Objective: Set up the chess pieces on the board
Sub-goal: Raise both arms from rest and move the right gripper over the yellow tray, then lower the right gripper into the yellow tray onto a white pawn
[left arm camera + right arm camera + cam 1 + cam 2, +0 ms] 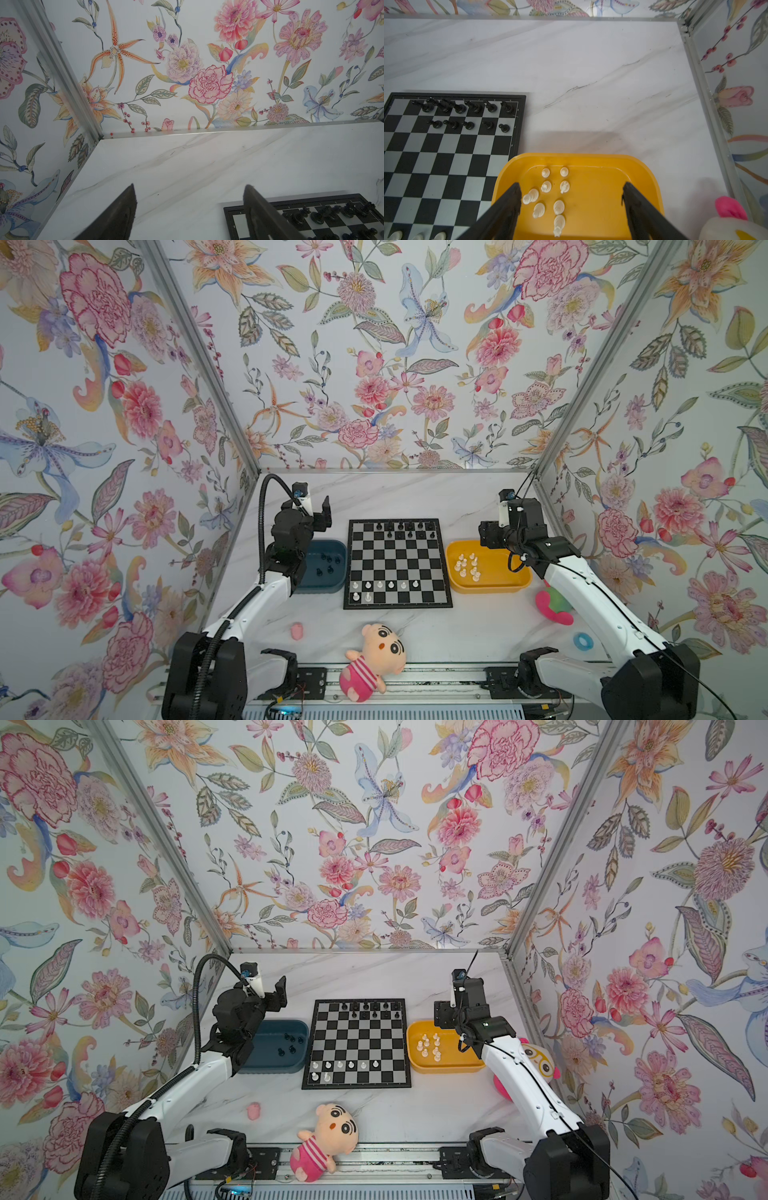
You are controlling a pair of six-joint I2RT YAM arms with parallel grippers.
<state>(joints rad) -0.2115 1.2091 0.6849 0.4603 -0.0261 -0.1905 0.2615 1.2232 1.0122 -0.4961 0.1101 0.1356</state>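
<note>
The board (398, 568) lies mid-table in both top views. Several black chess pieces (400, 527) stand on its two far rows, and several white ones (380, 585) on its near rows at the left. More black pieces (328, 560) lie in the blue tray (320, 587), and more white pieces (546, 186) in the yellow tray (643, 172). My left gripper (190, 186) is open and empty, raised past the blue tray's far end beside the board's far left corner (227, 209). My right gripper (571, 185) hangs open over the yellow tray, holding nothing, with the white pieces below its jaws.
A plush doll (376, 659) lies at the front edge. A pink and green plush (555, 605) sits under the right arm beside the yellow tray. A small pink item (297, 630) and a blue ring (584, 641) lie near the front. Flowered walls close three sides.
</note>
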